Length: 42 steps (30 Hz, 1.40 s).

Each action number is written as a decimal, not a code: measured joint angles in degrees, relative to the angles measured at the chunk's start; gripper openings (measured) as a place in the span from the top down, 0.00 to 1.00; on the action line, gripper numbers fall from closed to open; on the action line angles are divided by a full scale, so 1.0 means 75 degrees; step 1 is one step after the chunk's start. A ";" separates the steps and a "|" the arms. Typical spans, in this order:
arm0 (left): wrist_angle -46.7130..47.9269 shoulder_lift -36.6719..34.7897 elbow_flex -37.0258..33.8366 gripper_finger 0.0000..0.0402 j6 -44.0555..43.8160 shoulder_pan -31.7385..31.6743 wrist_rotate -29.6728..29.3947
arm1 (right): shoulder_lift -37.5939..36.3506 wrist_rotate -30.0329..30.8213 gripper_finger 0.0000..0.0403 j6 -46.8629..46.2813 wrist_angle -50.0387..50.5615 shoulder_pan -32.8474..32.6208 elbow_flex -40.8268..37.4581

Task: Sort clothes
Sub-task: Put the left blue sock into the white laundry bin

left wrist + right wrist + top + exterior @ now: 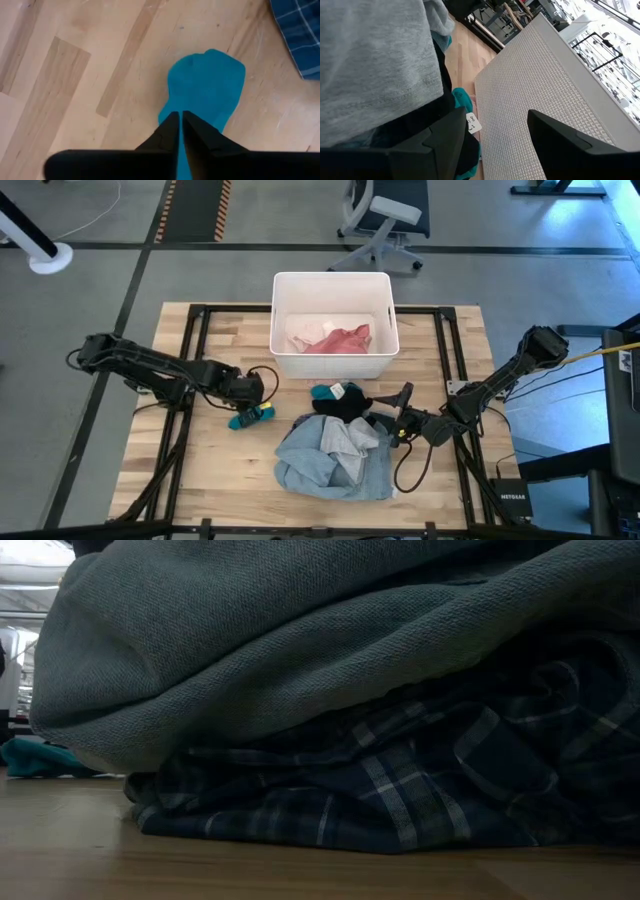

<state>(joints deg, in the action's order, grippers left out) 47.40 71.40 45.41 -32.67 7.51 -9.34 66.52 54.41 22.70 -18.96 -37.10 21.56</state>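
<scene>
High view, left hand (262,413) shut and empty above teal piece (248,418)

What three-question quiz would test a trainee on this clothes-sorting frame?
1. True or false: the bin already holds a pink piece.
2. Which gripper is shut on the teal piece? A. left B. right C. neither
3. Fill in: in the low view, the grey shirt lies on top of the ____ shirt.

Key: 1 true. 2 C: the left gripper has its fingers pinched together on nothing, above the teal fabric, while the right gripper stands open by the pile. 3 plaid.
</scene>
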 joint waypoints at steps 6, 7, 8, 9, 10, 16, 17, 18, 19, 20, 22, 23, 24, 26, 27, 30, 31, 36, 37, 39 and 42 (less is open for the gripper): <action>-0.0003 0.0000 0.0000 0.74 -0.0020 -0.0019 0.0002 | 0.0000 -0.0002 0.42 0.0003 0.0006 0.0000 0.0000; -0.0003 0.0000 0.0000 0.70 -0.0064 -0.0020 0.0001 | 0.0000 -0.0002 0.42 0.0000 0.0006 0.0000 0.0000; -0.0003 0.0000 0.0000 0.66 -0.0156 -0.0020 0.0000 | 0.0000 -0.0004 0.42 0.0000 0.0014 0.0000 0.0000; -0.0003 0.0000 0.0000 0.63 -0.0230 -0.0020 0.0000 | 0.0000 -0.0005 0.42 0.0000 0.0024 0.0000 0.0000; -0.0006 0.0007 0.0000 0.60 -0.0281 -0.0020 0.0007 | -0.0002 -0.0005 0.42 -0.0002 0.0047 0.0000 0.0000; -0.0179 0.0358 -0.0003 0.50 -0.0268 0.0000 0.0305 | 0.0000 -0.0008 0.42 -0.0058 0.0160 0.0000 0.0000; -0.0290 0.0454 -0.0006 0.49 -0.0219 0.0000 0.0347 | 0.0000 -0.0011 0.42 -0.0061 0.0158 0.0000 0.0000; -0.0429 0.0553 -0.0006 0.48 -0.0175 0.0000 0.0400 | 0.0000 -0.0011 0.42 -0.0061 0.0157 0.0000 0.0000; -0.0566 0.0672 -0.0006 0.48 -0.0118 0.0000 0.0431 | 0.0000 -0.0010 0.42 -0.0061 0.0160 0.0000 0.0000; -0.0682 0.0776 -0.0006 0.48 -0.0031 0.0000 0.0448 | 0.0000 -0.0011 0.42 -0.0066 0.0157 0.0000 0.0000; -0.0769 0.1048 -0.0006 0.48 0.0024 0.0000 0.0454 | 0.0000 -0.0011 0.42 -0.0074 0.0159 0.0000 0.0000; -0.0758 0.1193 -0.0006 0.48 0.0026 0.0000 0.0452 | 0.0000 -0.0011 0.42 -0.0076 0.0157 0.0000 0.0003; -0.0759 0.1358 -0.0006 0.48 0.0031 0.0000 0.0449 | 0.0000 -0.0011 0.42 -0.0079 0.0160 0.0000 0.0003; -0.0793 0.1699 -0.0006 0.48 0.0075 0.0012 0.0447 | 0.0000 -0.0014 0.42 -0.0079 0.0157 0.0000 0.0003; -0.0844 0.1862 -0.0006 0.48 0.0105 0.0028 0.0446 | 0.0000 -0.0014 0.42 -0.0079 0.0160 0.0000 0.0003; -0.0963 0.2343 -0.0003 0.48 0.0214 0.0075 0.0452 | 0.0000 -0.0027 0.42 -0.0079 0.0157 0.0000 0.0003; -0.1023 0.2451 0.0020 0.48 0.0266 0.0099 0.0449 | 0.0000 -0.0066 0.42 -0.0079 0.0160 0.0000 0.0003; -0.1083 0.2799 0.0038 0.48 0.0613 0.0143 0.0399 | 0.0000 -0.0145 0.42 -0.0079 0.0160 0.0000 0.0003; -0.1087 0.2804 0.0032 0.48 0.0652 0.0143 0.0395 | 0.0000 -0.0145 0.42 -0.0079 0.0163 0.0000 0.0003; -0.1100 0.2809 0.0029 0.51 0.0682 0.0147 0.0398 | 0.0000 -0.0145 0.42 -0.0079 0.0165 0.0000 0.0003; -0.1096 0.2815 0.0026 0.59 0.0766 0.0152 0.0409 | 0.0000 -0.0145 0.42 -0.0076 0.0169 0.0000 0.0003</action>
<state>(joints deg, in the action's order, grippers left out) 39.18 92.51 45.60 -26.92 8.64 -6.27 66.52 53.32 22.13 -17.69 -37.10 21.58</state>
